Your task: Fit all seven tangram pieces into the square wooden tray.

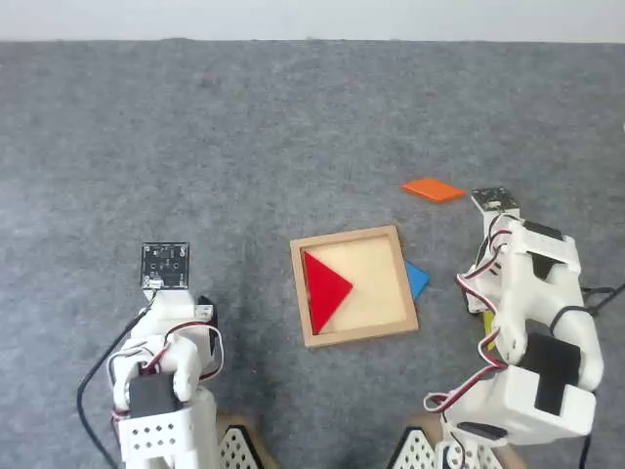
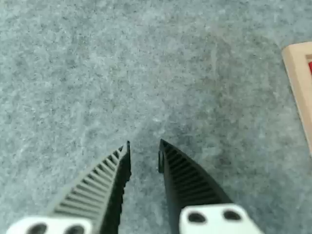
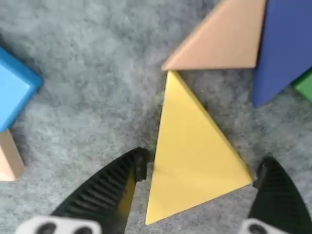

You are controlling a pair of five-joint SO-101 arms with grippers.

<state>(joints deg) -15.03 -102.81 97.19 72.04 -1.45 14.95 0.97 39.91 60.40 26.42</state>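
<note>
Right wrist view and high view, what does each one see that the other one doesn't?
Right wrist view adds: the open right end effector around a yellow triangle, a peach triangle, a dark blue piece, a green piece. High view adds: the red triangle in the wooden tray, an orange parallelogram. Both: the light blue piece beside that tray.

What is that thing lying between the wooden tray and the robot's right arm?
A light blue tangram piece lies there, right beside the rim of the tray, as the high view shows. The right claw, open, straddles a yellow triangle.
</note>
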